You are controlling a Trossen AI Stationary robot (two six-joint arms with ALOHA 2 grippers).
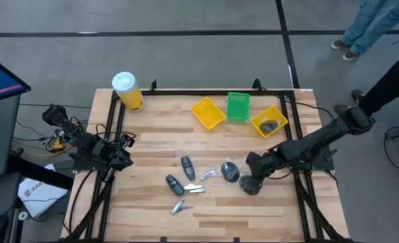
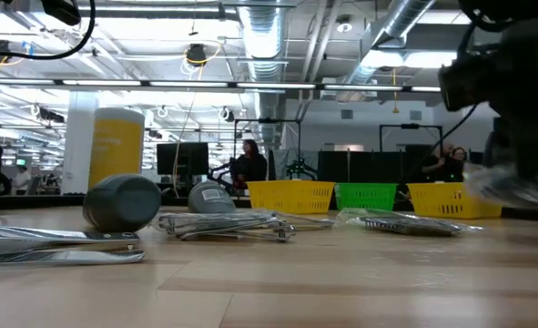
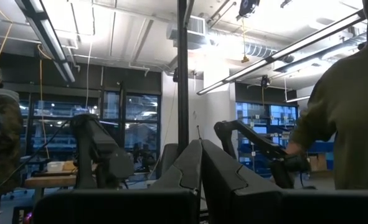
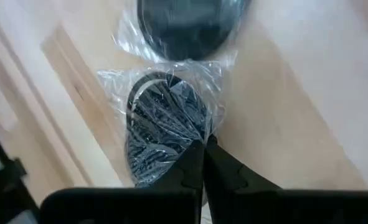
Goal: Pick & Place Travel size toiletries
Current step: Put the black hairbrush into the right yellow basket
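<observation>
The right claw (image 1: 252, 177) is down over the front right part of the wooden bench (image 1: 253, 209), its two dark fingers (image 4: 193, 163) pressed together on the clear wrapping of a dark round disc (image 4: 165, 121) (the plastic bunches up right at the fingertips). From overhead that wrapped disc (image 1: 251, 185) lies under the claw, and a second wrapped disc (image 1: 230, 172) sits just beside it, toward the middle of the bench.

More toiletries are scattered left of these: two dark grey oblong pieces (image 1: 187, 167) and (image 1: 174, 184), with shiny metal clippers (image 1: 194, 189) between and below them, and another clipper (image 1: 179, 207) nearer the front edge.

Along the back of the bench stand three small trays: a yellow tray (image 1: 208, 113), a green tray (image 1: 237, 106) next to it, and a second yellow tray (image 1: 269, 121) with a dark item already lying in it. A yellow canister (image 1: 127, 91) with a white lid stands at the back left corner.

The left claw (image 1: 121, 154) waits at the left edge of the bench, fingers closed on nothing, well apart from the toiletries. A person's legs (image 1: 364, 27) show on the floor beyond the bench.
</observation>
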